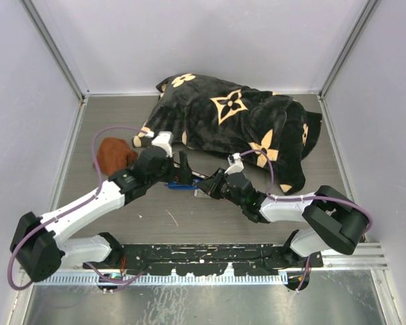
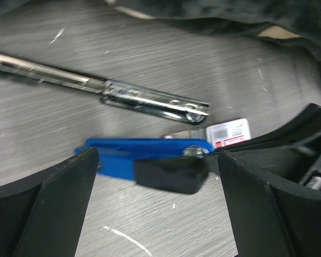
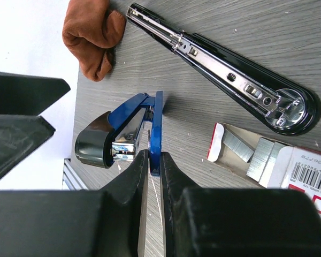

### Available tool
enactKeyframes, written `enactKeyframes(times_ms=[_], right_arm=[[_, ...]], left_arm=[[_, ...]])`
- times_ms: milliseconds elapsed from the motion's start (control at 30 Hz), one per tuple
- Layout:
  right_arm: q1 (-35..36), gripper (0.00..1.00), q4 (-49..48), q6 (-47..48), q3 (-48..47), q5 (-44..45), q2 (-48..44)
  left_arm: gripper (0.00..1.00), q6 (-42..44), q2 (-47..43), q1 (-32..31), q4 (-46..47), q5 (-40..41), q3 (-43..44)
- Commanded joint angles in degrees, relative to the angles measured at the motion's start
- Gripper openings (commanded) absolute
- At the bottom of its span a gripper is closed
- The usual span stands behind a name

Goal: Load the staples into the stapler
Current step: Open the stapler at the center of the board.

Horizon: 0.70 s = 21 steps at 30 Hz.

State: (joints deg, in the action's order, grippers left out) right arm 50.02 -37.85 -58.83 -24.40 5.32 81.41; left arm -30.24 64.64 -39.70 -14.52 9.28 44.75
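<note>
Grip check. My right fingers are pinched almost together on the thin blue edge of the blue stapler, which hangs hinged open above the tabletop. My left fingers hang wide apart right above that stapler, holding nothing.

Just beside it lie the staples: box flap open, grey strips showing inside, none out that I can see. Beyond the box the black stapler lies opened flat, rail up. Further off is a brown cloth, then the blanket at the back.

Risks, my read:
- My pinch is on a narrow plate, so a side load from the left arm could twist the stapler out.
- The left fingers are broad and the box is close, so a sloppy descent could shove it or spill strips.
- Strips will likely snap if squeezed hard.
</note>
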Motion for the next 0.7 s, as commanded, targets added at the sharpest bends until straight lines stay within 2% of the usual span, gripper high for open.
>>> enactKeyframes(times_ms=[0,267,467,667], right_arm=[[-0.1,0.00,-0.1,1.3,-1.5,-0.1,0.9],[-0.1,0.00,-0.6,0.9,-1.2,-0.1,1.1],[-0.1,0.00,-0.6,0.7,-1.1,0.0,1.2],[-0.1,0.00,-0.4,0.5,-1.1,0.0,1.2]], left_arm=[[0.96,5.4,5.8,-4.9,3.4,3.4,6.7],[0.96,7.2,15.6,-7.7,-6.6,8.1,13.9],[0.93,7.2,15.5,-8.2,-10.4,11.1,14.5],[0.95,7.5,13.9,-8.2,-11.3,7.9,13.7]])
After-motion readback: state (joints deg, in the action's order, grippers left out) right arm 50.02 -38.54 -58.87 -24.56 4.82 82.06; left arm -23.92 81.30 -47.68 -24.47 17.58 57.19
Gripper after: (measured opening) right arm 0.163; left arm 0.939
